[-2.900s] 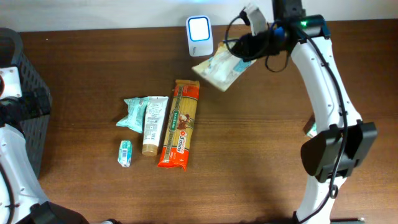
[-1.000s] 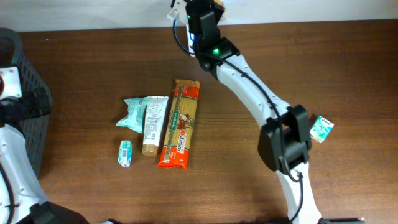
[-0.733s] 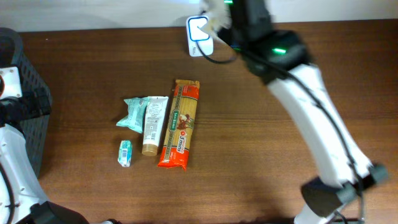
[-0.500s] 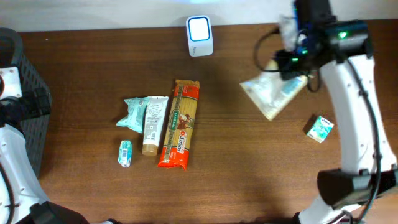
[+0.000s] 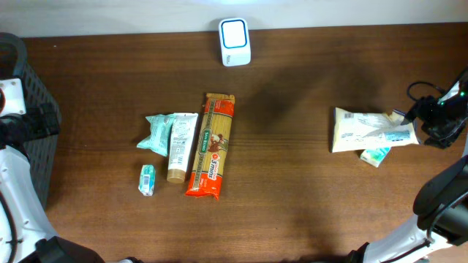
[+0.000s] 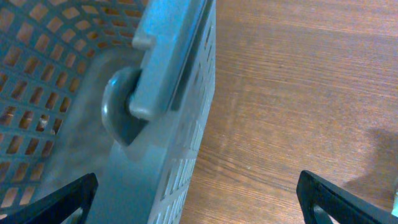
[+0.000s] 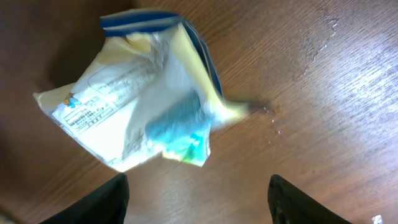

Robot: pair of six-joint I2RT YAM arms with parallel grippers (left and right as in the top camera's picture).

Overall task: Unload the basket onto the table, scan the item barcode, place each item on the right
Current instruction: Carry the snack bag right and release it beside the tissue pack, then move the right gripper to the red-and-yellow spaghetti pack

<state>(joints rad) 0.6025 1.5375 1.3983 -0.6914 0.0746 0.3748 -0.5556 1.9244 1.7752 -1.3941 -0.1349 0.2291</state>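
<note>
A cream packet with blue print (image 5: 371, 129) lies flat at the right of the table, partly over a small teal box (image 5: 376, 155). In the right wrist view the packet (image 7: 124, 93) looks blurred, and the teal box (image 7: 186, 142) peeks out from under it. My right gripper (image 7: 199, 208) hangs just right of the packet, open, with nothing between its fingers (image 7: 106, 202). From overhead it (image 5: 424, 117) sits at the packet's right end. The white barcode scanner (image 5: 235, 33) stands at the back centre. My left gripper (image 6: 196, 208) is open over the basket's rim (image 6: 180, 124).
A teal pouch (image 5: 156, 133), a tube (image 5: 180, 146), a spaghetti pack (image 5: 211, 145) and a small teal item (image 5: 147, 179) lie side by side left of centre. A dark mesh basket (image 5: 18, 80) stands at the left edge.
My right arm swung the packet away from the scanner to the right side, set it down over the teal box and opened its jaws. The left arm has not moved.
</note>
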